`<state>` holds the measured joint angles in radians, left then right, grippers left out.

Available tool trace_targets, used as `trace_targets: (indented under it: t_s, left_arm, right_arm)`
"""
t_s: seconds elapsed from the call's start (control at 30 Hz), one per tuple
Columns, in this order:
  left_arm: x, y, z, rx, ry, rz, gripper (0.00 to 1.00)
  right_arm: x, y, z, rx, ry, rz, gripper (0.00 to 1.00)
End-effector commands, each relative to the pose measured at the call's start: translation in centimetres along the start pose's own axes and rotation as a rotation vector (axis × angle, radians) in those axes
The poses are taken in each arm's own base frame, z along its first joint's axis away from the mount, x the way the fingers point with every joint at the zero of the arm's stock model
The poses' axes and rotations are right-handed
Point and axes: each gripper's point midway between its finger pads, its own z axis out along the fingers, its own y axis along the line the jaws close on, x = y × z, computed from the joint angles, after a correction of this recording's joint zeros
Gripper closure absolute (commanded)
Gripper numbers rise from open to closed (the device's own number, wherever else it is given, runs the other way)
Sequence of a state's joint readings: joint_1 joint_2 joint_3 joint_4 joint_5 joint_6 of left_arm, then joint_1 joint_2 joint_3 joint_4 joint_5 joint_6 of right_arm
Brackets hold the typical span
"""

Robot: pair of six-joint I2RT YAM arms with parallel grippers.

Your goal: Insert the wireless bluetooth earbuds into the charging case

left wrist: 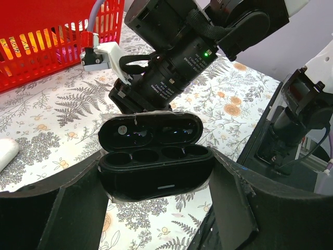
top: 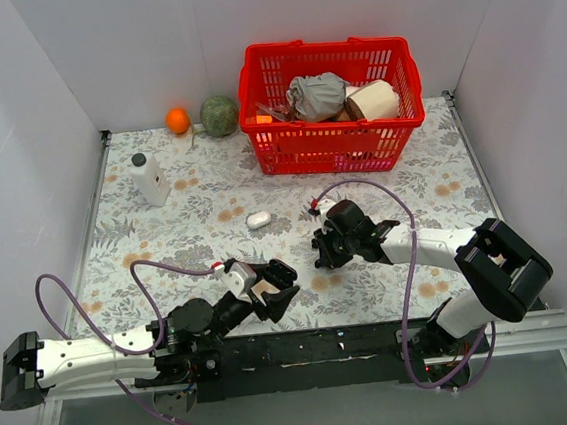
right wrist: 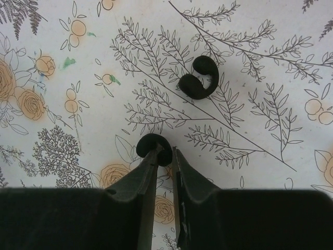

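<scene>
Right wrist view: right gripper point(right wrist: 165, 153) low over the floral desk point(right wrist: 78, 120), fingers point(right wrist: 148, 166) drawn close, a narrow slit between them. One black earbud point(right wrist: 154, 147) sits at the tips, partly behind one finger; cannot tell whether it is pinched. Second earbud point(right wrist: 198, 78) lies loose on the desk, farther out, apart from the first.

Left wrist view: left gripper point(left wrist: 156, 166) clamped on the black charging case point(left wrist: 156, 182), a finger against each end. Lid open, wells showing. Case held just in front of the right arm's wrist.
</scene>
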<state>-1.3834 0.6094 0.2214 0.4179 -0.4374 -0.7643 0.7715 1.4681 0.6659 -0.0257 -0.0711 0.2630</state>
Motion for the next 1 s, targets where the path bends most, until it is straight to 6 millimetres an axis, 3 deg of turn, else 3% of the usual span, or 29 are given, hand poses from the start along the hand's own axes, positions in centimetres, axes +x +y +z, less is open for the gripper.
trace_targets:
  t_s: [0.0, 0.2, 0.47, 0.73, 0.8, 0.83, 0.93, 0.97]
  left_arm:
    - [-0.2, 0.1, -0.1, -0.008, -0.007, -0.003, 1.00]
    - [-0.2, 0.1, -0.1, -0.006, -0.007, -0.001, 1.00]
    - [-0.3, 0.1, -0.1, -0.006, -0.012, 0.002, 1.00]
    - [-0.8, -0.1, -0.1, 0.001, -0.029, -0.007, 1.00]
    - [-0.8, 0.0, -0.1, -0.002, -0.030, -0.007, 1.00]
    - [-0.8, 0.0, -0.1, -0.002, -0.031, -0.008, 1.00]
    - [-0.9, -0.1, -0.1, -0.002, -0.034, -0.011, 1.00]
    - [-1.0, -0.1, -0.1, -0.001, -0.035, -0.011, 1.00]
  right_arm:
    - [0.3, 0.2, 0.3, -0.014, 0.022, -0.004, 0.79]
    - [0.1, 0.5, -0.1, -0.019, 0.008, 0.033, 0.99]
    - [-1.4, 0.9, -2.1, -0.017, -0.146, 0.283, 0.99]
    - [-0.1, -0.1, -2.3, 0.011, -0.222, 0.616, 0.99]
    - [1.3, -1.0, -2.5, 0.038, -0.248, 0.700, 0.99]
    - [0.6, -0.9, -2.7, 0.013, -0.294, 0.744, 0.99]
    - [1.0, -1.5, -3.2, 0.043, -0.305, 0.725, 0.99]
    - [-0.2, -1.3, -3.7, 0.041, -0.328, 0.662, 0.94]
